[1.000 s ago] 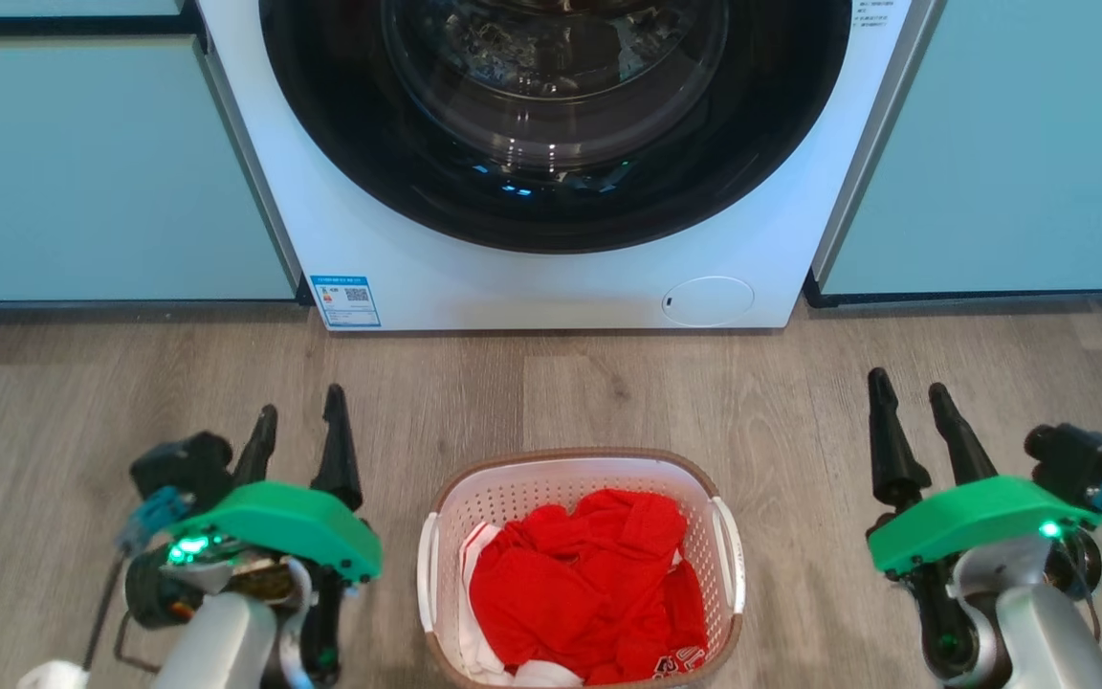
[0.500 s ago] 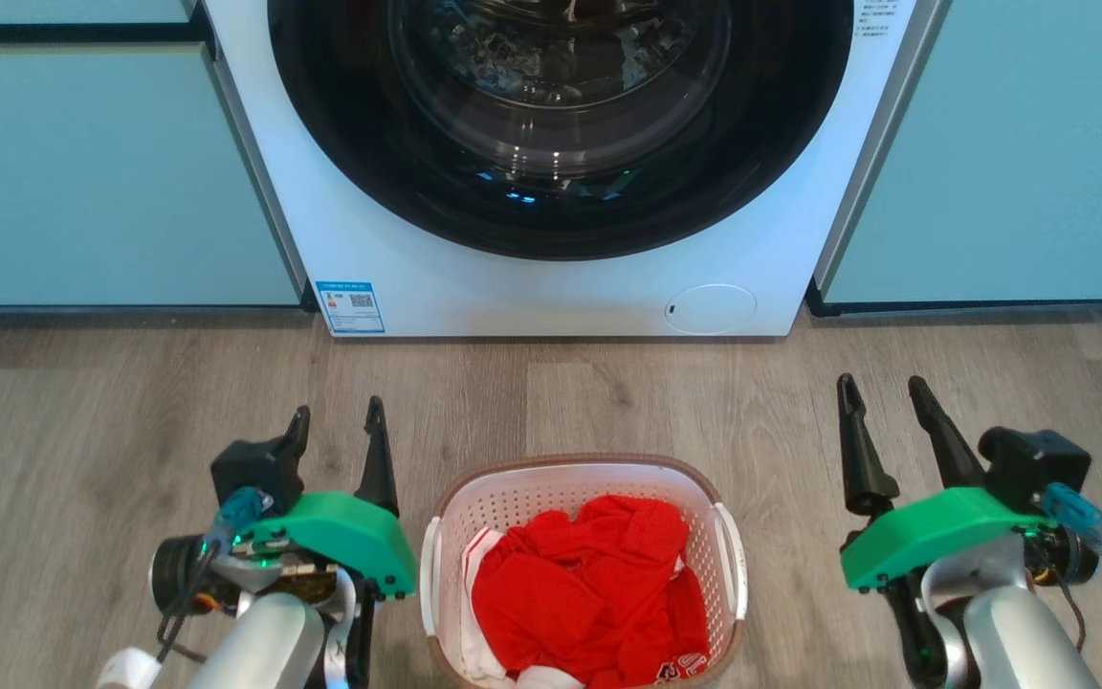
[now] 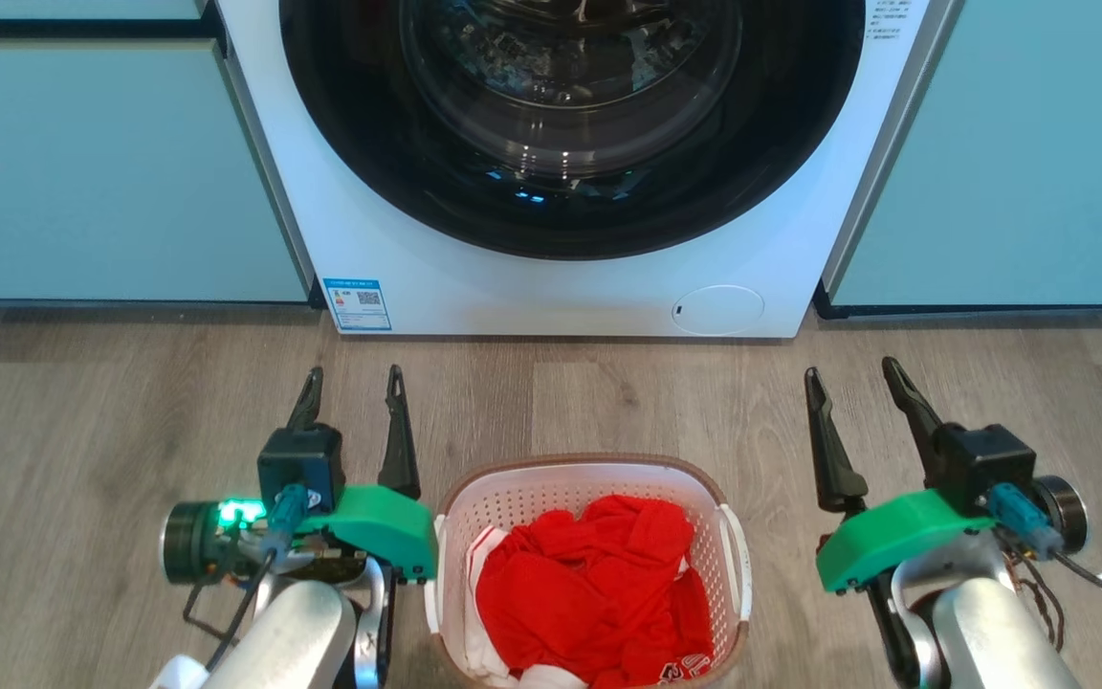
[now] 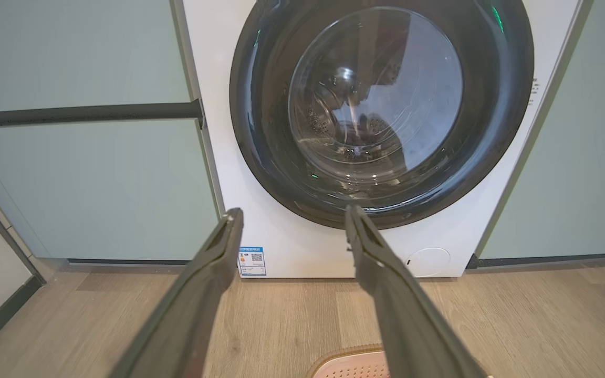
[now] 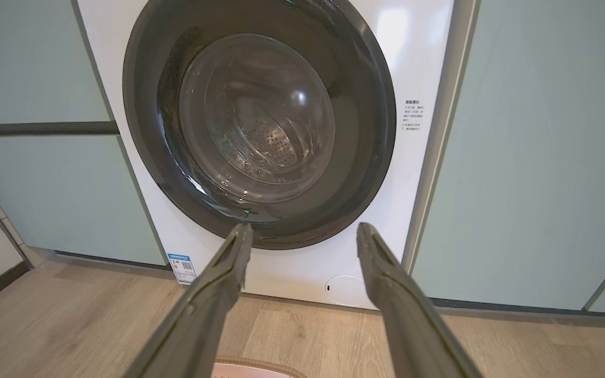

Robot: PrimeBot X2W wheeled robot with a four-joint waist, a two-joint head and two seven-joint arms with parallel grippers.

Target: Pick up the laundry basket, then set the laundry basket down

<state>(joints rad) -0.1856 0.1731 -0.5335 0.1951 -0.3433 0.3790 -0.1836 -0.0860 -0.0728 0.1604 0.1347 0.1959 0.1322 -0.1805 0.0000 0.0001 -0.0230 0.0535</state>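
laundry basket point(image 3: 532, 490) — small rounded-rectangular white plastic basket with perforated walls, a brown rim and two white side handles; stands upright on the grey-brown wood-plank floor point(image 3: 82, 411), centred between the two arms and near the front of the machine. contents: crumpled red fabric garments point(image 3: 599, 593) heaped to about rim height, with a white cloth point(image 3: 476, 560) tucked along the left inner wall. left gripper point(image 3: 353, 375) — two long dark fingers spread apart, nothing between them, pointing toward the machine; it sits just beside the basket's left side, and its green cover lies next to the left handle, though contact there cannot be told. right gripper point(image 3: 849, 369) — fingers likewise spread and empty, pointing the same way, well apart from the basket's right handle. behind the basket: white front-loading washing machine point(image 3: 474, 277) with a round dark-framed glass door point(image 3: 570, 96), shut; a small blue label point(image 3: 357, 303) at its lower left corner, a round white flap point(image 3: 717, 309) at its lower right. pale teal flat cabinet panels point(image 3: 82, 172) flank the machine on both sides.
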